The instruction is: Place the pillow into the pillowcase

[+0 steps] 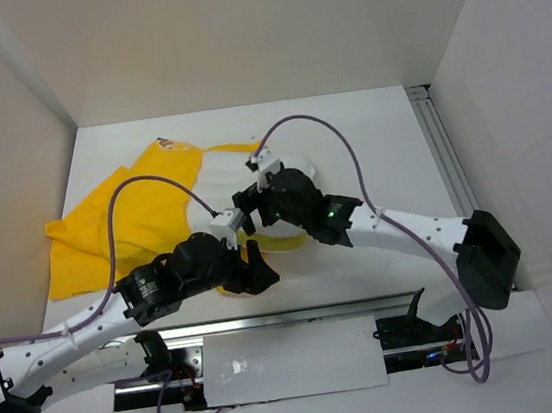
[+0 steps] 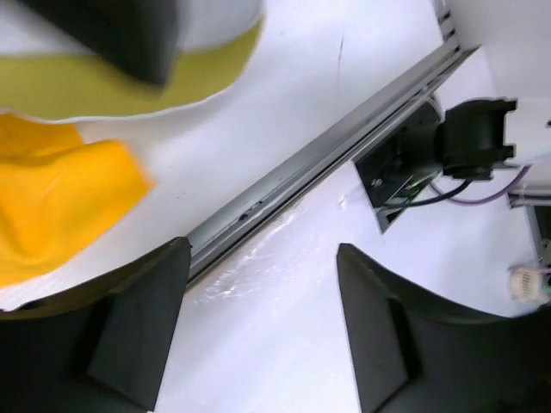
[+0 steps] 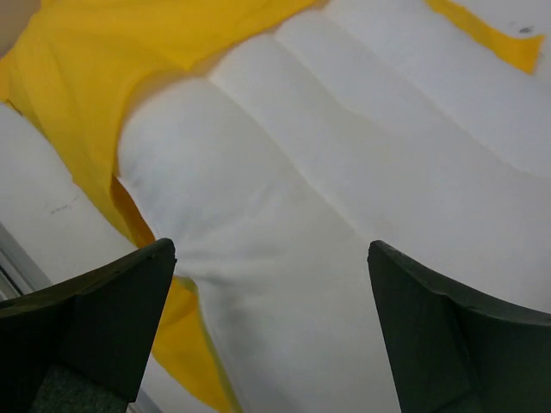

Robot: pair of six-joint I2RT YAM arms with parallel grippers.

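The yellow pillowcase (image 1: pixel 107 227) lies crumpled on the left of the white table. The white pillow (image 1: pixel 217 173) sticks out of its right side, a yellow strip along the near edge. My right gripper (image 1: pixel 254 207) hovers over the pillow (image 3: pixel 344 172), open, nothing between its fingers; pillowcase cloth (image 3: pixel 129 52) shows at upper left. My left gripper (image 1: pixel 255 267) is at the pillow's near edge, open and empty (image 2: pixel 263 249) above bare table. The pillowcase (image 2: pixel 60 198) and the pillow's yellow strip (image 2: pixel 103 90) lie beyond it.
An aluminium rail (image 1: pixel 290 318) runs along the near edge, also seen in the left wrist view (image 2: pixel 301 172), with a black arm mount (image 2: pixel 413 163) beside it. A second rail (image 1: pixel 442 146) lines the right side. White walls enclose the table.
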